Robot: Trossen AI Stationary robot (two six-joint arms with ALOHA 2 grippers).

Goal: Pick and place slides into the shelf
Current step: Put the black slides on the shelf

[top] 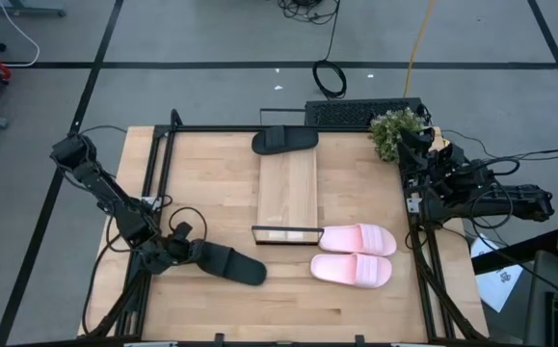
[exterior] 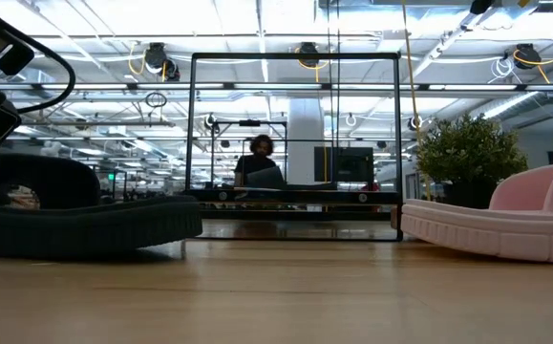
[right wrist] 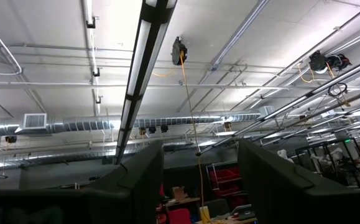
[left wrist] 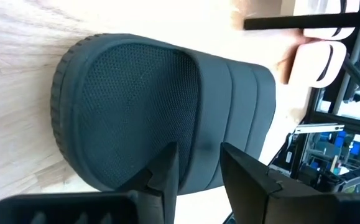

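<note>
Left gripper [top: 184, 243] sits at strap of black slide [top: 230, 263], fingers parted around its rim (grip uncertain). Right gripper [right wrist: 201, 180] spread, parked beside plant [top: 395, 133].

Two dark, matte arms built of blocky jointed segments; black cables loop along the left arm [top: 115, 202]; the right arm [top: 481, 193] carries tangled black wiring; flat, angular black fingers [left wrist: 167, 171].
</note>
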